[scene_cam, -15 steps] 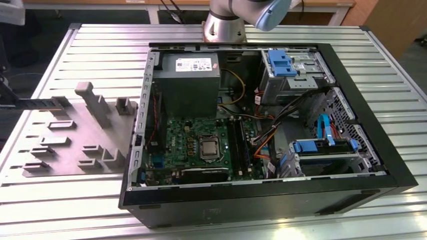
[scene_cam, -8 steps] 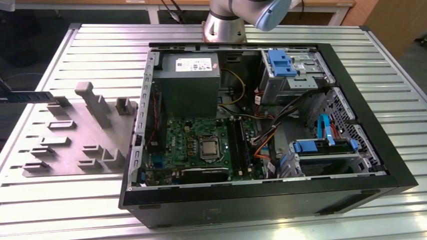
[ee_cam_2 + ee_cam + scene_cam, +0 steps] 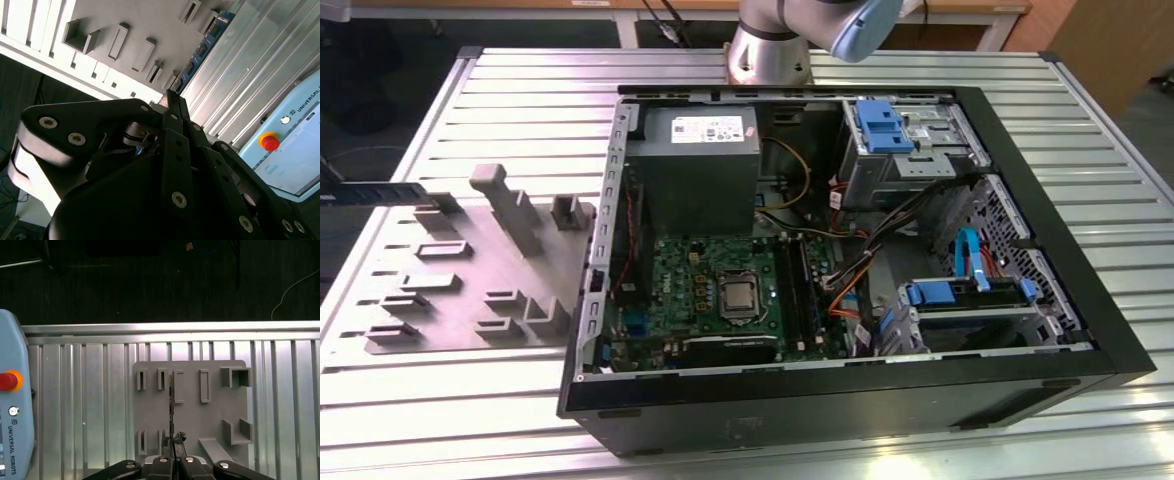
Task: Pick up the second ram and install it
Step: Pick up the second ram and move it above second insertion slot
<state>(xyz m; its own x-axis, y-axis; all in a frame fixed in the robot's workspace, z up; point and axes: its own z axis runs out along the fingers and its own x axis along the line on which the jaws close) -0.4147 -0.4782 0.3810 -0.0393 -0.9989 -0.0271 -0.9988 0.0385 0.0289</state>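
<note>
The second ram (image 3: 205, 45) is a long blue-green stick with dark chips, and it juts out from the tips of my gripper (image 3: 171, 100). In the first wrist view the ram (image 3: 171, 405) appears edge-on as a thin dark line rising from the gripper (image 3: 172, 450), whose fingers are shut on it. It hangs over the grey holder plate (image 3: 210, 425). In the exterior view the ram (image 3: 380, 189) is a dark blue strip at the far left, level and well clear of the open computer case (image 3: 854, 400). The motherboard (image 3: 694, 270) with its long black slots (image 3: 798, 290) lies inside the case.
Grey holder blocks (image 3: 507, 205) stand on the plate at the exterior view's left. The grey power-supply box (image 3: 698, 150), cables and blue drive brackets (image 3: 947, 292) crowd the case. A teach pendant (image 3: 12, 405) with a red button lies on the ribbed metal table (image 3: 520, 90). The arm's base (image 3: 771, 45) stands behind the case.
</note>
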